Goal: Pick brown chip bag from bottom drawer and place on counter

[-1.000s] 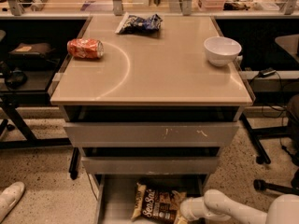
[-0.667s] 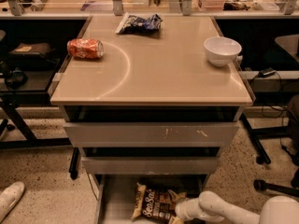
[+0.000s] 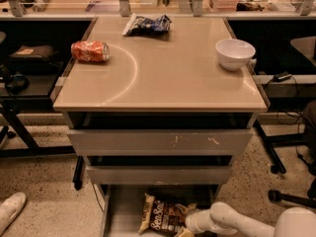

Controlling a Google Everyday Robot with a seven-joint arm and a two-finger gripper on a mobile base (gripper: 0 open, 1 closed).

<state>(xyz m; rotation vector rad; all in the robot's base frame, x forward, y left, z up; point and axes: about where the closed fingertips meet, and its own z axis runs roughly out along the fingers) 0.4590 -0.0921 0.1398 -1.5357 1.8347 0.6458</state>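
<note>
Reaching in from the near right, the robot's white arm (image 3: 237, 223) lies low over the open bottom drawer (image 3: 122, 209), and the gripper (image 3: 189, 225) sits at the right edge of the brown chip bag (image 3: 162, 216), touching or overlapping it; whether it is gripping cannot be told. The bag lies flat on the drawer floor, its white lettering facing up. Above, the two upper drawers (image 3: 160, 142) are partly pulled out. On the counter (image 3: 173, 83) rest an orange can (image 3: 90, 51) on its side at the left, a blue-and-white chip bag (image 3: 146, 24) at the far edge, and a white bowl (image 3: 235, 53) at the right.
</note>
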